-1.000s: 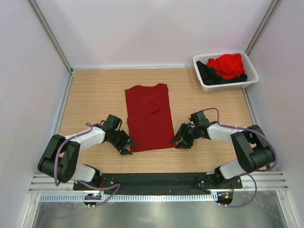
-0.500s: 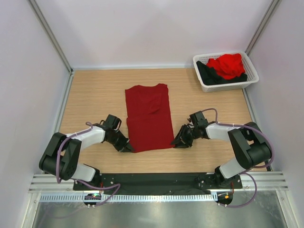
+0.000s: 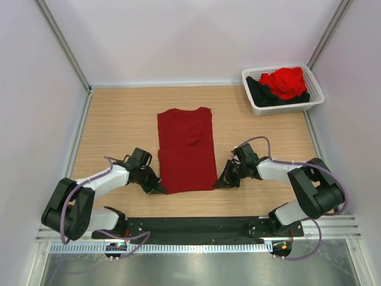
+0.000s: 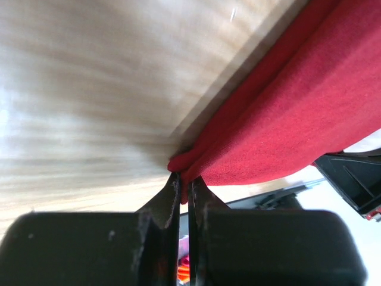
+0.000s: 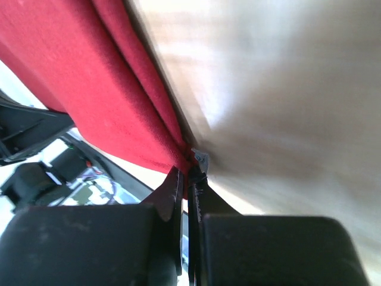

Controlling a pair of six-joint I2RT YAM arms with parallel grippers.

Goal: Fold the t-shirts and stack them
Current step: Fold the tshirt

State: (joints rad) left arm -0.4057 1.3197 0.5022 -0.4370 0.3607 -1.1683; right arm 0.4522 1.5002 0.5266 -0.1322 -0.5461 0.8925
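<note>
At the near hem, your left gripper [image 3: 157,188] and right gripper [image 3: 221,181] each pinch 1 corner of the soft dark crimson cloth t-shirt [image 3: 186,149] lying flat on the pale wooden table [image 3: 119,119], so expect sagging unless both corners rise together.

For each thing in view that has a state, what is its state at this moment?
dark red shirt: lying flat, folded lengthwise, both near corners pinched.
left gripper: shut on the dark red shirt's near left corner.
right gripper: shut on its near right corner.
basket: upright, holding two shirts.
bright red shirt: crumpled, unfolded, in the basket.
black shirt: crumpled, partly under the bright red shirt.
</note>
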